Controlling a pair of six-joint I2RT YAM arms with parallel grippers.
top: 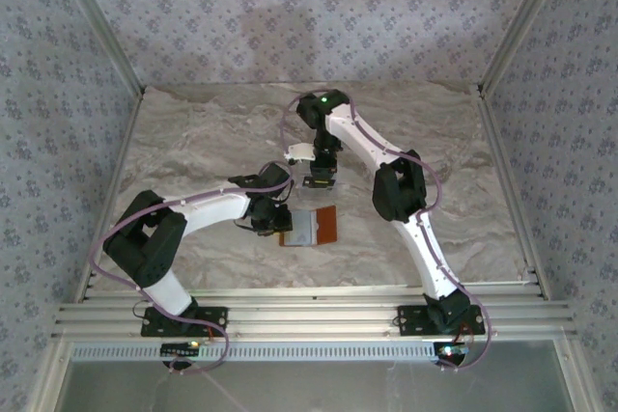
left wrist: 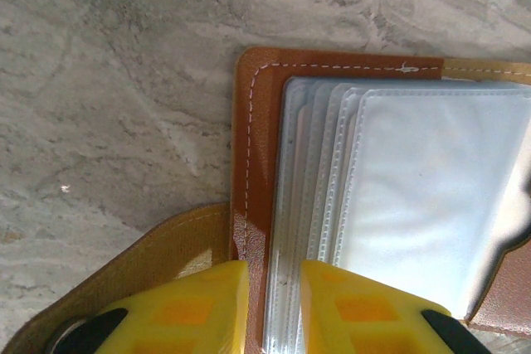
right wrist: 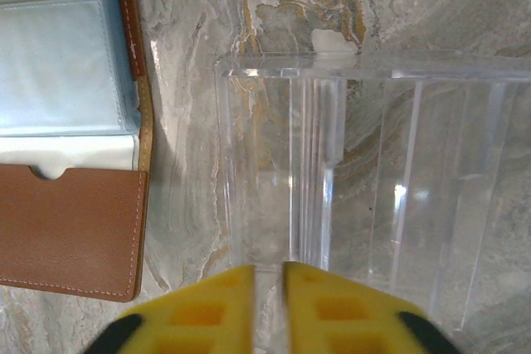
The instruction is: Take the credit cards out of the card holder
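Near the middle of the marble-patterned table (top: 193,142), the card holder (top: 309,227) lies opened flat between my two arms. My left gripper (left wrist: 274,269) stands at its stitched brown rim. The yellow fingers are a little apart, with the rim and the sleeve edges showing in the gap. I cannot tell whether I pinch that rim or only press on it. My right gripper (right wrist: 268,278) hangs just beside the holder, over the near wall of a clear plastic rack (right wrist: 373,163). Its fingers are a sliver apart, and I cannot tell whether anything thin sits between them.

The holder carries a fanned stack of see-through sleeves (left wrist: 431,188), pale blue-white, and a brown leather pocket (right wrist: 66,230) with a notch in its top. A pale strip (right wrist: 70,153) shows above that pocket. It may be one of the credit cards, but I cannot pick out any single card. Glare keeps me from telling what the rack's slots hold.

I judge the cards light, thin, stiff and slick, sitting snug in soft sleeves, so the holder would lift with them unless pinned. The best hold is a card's exposed edge at the notch or a sleeve mouth, pinched on both faces.
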